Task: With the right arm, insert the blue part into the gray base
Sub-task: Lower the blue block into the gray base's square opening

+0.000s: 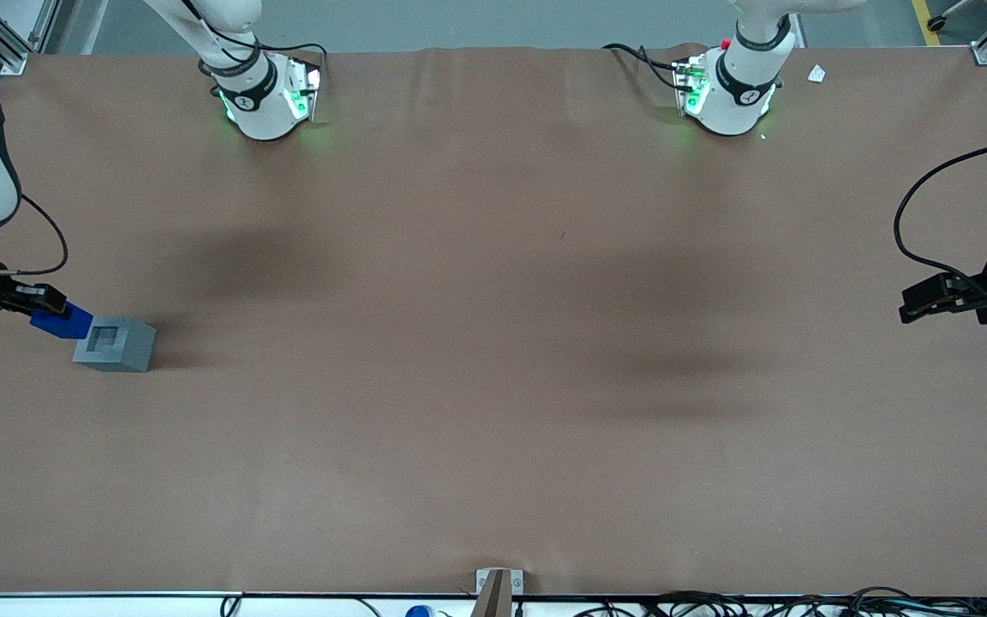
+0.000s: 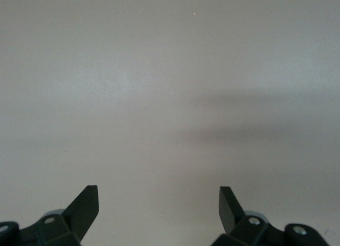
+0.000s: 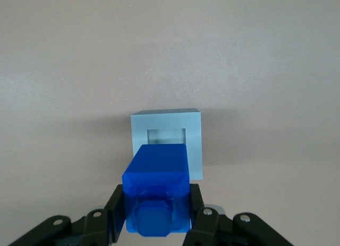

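Raised, hand (image 1: pixel 46 302) gripping blue part (image 1: pixel 62 322), beside gray base (image 1: pixel 116 344)

One blue part (image 1: pixel 62 321), clamped in gripper (image 1: pixel 46 302) at working arm's end of table. One gray base (image 1: pixel 116 344), with one square recess in top face. One brown table (image 1: pixel 493 343). One small white scrap (image 1: pixel 816 74) near parked arm's end.

Matt black pincer (image 3: pixel 156 214), at the table's (image 1: pixel 493 411) working-arm end, clamped the smooth, slightly glossy plastic blue part (image 3: pixel 158 177); gray base (image 3: pixel 169 141) looked matt; table cloth-like, dull brown.
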Tool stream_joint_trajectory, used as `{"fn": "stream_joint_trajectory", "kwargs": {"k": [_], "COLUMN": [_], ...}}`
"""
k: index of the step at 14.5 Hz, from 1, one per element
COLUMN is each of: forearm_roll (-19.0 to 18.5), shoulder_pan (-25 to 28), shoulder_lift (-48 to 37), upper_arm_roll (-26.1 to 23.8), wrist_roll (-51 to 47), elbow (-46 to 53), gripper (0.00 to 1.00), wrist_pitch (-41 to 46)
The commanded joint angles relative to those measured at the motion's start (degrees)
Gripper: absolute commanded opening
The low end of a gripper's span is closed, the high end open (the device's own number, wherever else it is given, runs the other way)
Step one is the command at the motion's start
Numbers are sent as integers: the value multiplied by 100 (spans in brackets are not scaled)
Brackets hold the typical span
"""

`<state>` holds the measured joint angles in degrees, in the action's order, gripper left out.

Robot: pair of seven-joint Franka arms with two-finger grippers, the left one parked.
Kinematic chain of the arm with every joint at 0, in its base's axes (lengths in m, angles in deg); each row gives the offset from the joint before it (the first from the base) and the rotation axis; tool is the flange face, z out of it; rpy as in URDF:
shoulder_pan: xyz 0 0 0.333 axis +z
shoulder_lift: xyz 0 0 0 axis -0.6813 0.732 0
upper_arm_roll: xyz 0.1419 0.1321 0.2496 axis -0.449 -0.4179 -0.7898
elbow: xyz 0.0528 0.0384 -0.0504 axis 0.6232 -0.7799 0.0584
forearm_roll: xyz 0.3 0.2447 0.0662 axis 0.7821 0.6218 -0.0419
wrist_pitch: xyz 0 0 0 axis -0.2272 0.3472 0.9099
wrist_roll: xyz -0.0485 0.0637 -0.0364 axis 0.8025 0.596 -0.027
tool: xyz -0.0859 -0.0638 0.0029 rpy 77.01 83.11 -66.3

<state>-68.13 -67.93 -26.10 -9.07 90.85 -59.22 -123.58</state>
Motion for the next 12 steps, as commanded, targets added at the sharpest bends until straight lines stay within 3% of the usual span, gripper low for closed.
{"fn": "stream_joint_trajectory", "kwargs": {"k": [1, 12], "forearm_roll": [23, 41], "shoulder_pan": [-103, -95], "shoulder_lift": [110, 339], "upper_arm_roll": [-88, -106], "wrist_roll": [108, 108], "elbow": [19, 10], "gripper": [1, 1], "wrist_pitch": [-56, -434]}}
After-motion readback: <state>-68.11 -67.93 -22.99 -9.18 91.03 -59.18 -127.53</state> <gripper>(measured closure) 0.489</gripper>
